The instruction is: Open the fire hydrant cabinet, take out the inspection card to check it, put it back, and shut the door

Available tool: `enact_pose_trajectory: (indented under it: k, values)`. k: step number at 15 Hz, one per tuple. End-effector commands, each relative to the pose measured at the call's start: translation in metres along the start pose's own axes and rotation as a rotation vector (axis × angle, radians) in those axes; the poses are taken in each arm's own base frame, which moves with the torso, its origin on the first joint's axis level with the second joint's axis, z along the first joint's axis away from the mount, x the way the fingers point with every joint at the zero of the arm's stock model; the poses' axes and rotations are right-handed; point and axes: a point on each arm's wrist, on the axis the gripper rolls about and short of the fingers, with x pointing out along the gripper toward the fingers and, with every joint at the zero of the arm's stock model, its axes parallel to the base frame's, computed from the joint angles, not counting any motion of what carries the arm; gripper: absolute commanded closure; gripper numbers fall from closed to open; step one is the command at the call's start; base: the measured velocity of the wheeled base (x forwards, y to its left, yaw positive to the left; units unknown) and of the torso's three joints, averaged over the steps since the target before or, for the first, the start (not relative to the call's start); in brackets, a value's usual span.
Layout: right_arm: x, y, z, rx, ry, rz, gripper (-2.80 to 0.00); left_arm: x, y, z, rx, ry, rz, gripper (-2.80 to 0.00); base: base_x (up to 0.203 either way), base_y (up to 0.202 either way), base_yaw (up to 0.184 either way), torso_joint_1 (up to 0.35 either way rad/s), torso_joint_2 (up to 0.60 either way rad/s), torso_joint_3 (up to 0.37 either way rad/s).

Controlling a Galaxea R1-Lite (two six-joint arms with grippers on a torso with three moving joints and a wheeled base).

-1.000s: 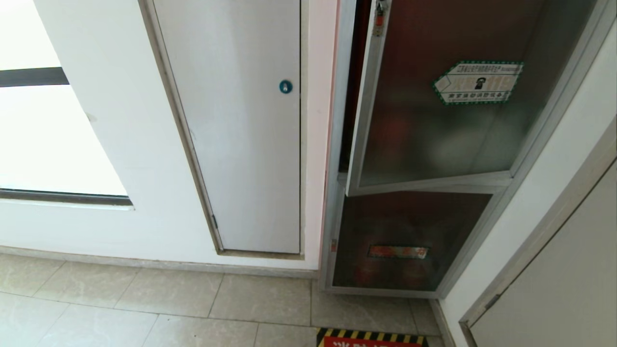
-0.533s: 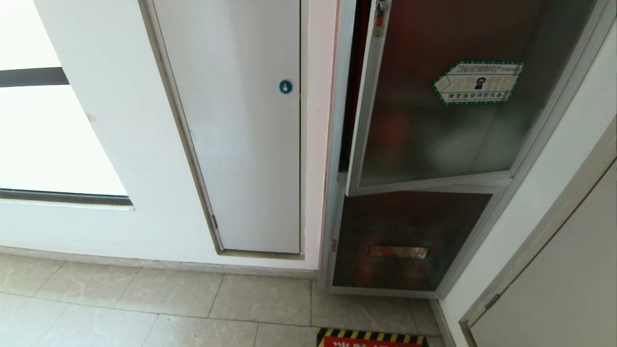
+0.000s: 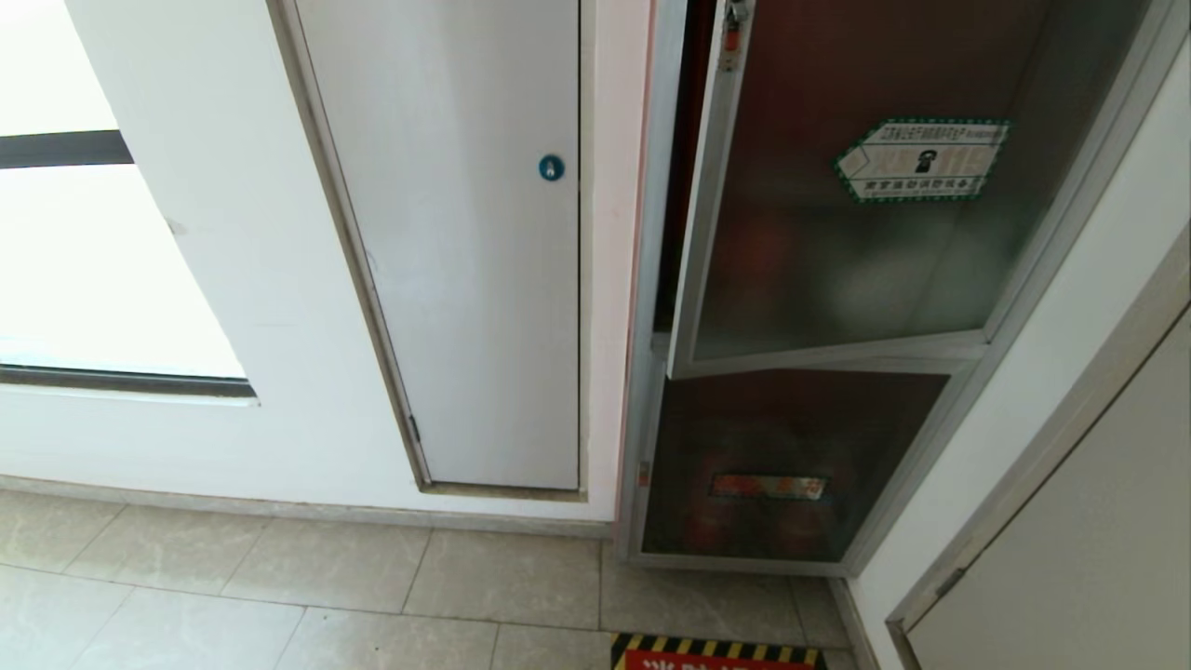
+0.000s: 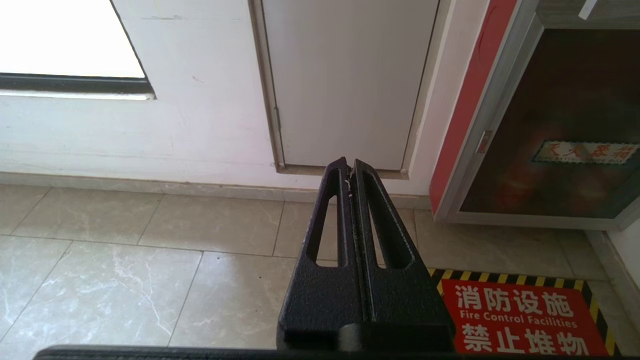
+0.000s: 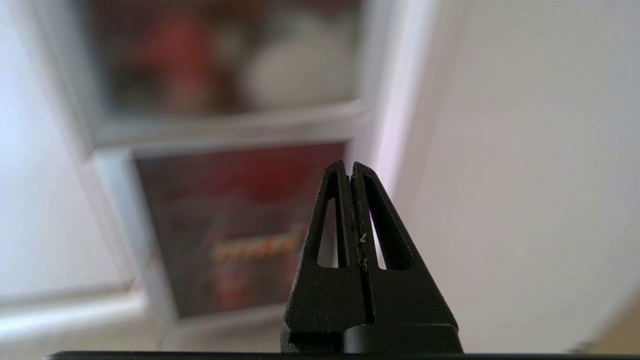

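My right gripper (image 5: 351,167) has its two black fingers pressed flat together, holding nothing. It hangs in the air, pointing toward the lower part of the fire hydrant cabinet (image 5: 240,225), which lies blurred beyond the tips; a pale wall fills the space on one side of it. My left gripper (image 4: 349,167) is likewise closed and empty, pointing down over the beige floor tiles (image 4: 110,270), well clear of the cabinet. Just past it on the floor lies a red sign with a yellow-and-black striped border (image 4: 520,320).

From my head, neither arm shows. The fire hydrant cabinet (image 3: 651,279) stands in the wall at the right, silver-framed. Its door (image 3: 837,251), a dark tinted glass panel bearing a green-edged hexagonal sticker (image 3: 921,158), is slightly ajar: its free edge on the left stands a little away from the frame, leaving a narrow dark gap with a hint of red inside. Through the glass I can make out only dim red and pale shapes. I cannot see the inspection card anywhere. Below the door sits a smaller dark glass panel with a red label strip (image 3: 769,486), closed. To the left is a plain white door with a round blue lock (image 3: 551,167).
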Motion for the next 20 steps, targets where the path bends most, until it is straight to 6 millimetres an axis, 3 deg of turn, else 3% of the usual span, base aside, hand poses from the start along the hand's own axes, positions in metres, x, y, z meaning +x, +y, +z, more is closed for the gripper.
enact_pose_trajectory:
  k: [1, 4, 11, 20]
  values:
    - [-0.005, 0.003, -0.020, 0.003, -0.024, 0.094, 0.00, 0.000, 0.000, 0.000, 0.000, 0.002, 0.000, 0.00, 0.000, 0.000, 0.000, 0.000, 0.00, 0.000]
    - [-0.002, 0.008, -0.041, -0.006, 0.023, 0.201, 0.00, 0.000, 0.000, 0.000, -0.001, 0.002, 0.000, 0.00, 0.000, 0.000, 0.000, 0.000, 0.00, 0.000]
    - [-0.004, 0.012, -0.063, -0.024, 0.196, 0.337, 0.00, 0.000, 0.000, 0.000, -0.001, -0.001, 0.002, 0.00, 0.000, 0.000, 0.000, 0.000, 0.00, 0.000]
    - [-0.004, 0.012, -0.063, 0.009, 0.203, 0.337, 0.00, 0.000, 0.000, 0.000, -0.001, 0.002, 0.000, 0.00, 0.000, 0.000, 0.000, 0.000, 0.00, 0.000]
